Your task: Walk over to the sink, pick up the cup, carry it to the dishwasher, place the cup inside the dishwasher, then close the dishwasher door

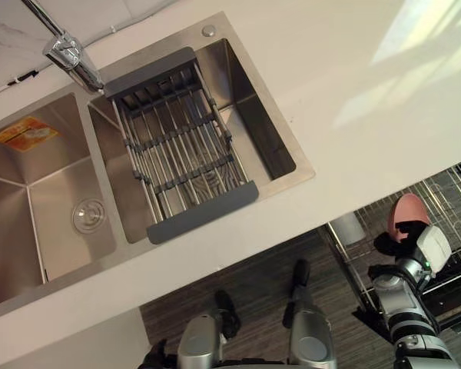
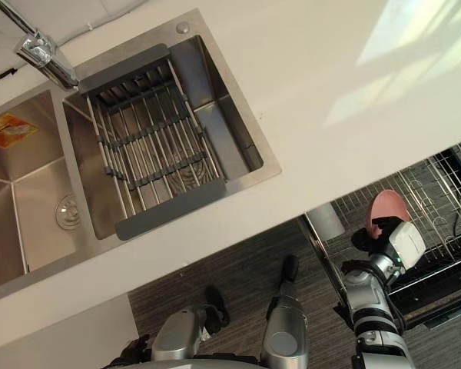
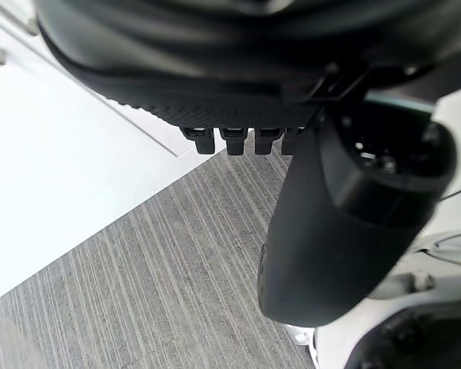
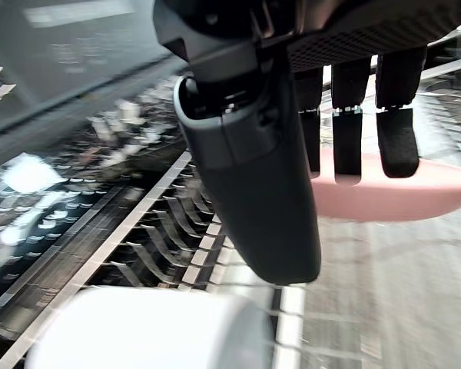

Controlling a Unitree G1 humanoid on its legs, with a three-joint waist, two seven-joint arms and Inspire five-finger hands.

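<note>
Plate [image 1: 406, 209] half hidden behind right hand [image 1: 394, 243]

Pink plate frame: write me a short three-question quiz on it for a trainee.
1. True or false: the pink plate stands in the sink.
2. Which hand holds the plate? A) left B) right
3. Fill in: the plate hangs over the dishwasher's wire ____.

Key: 1 false. 2 B: the right hand has its fingers on the plate. 3 rack.
</note>
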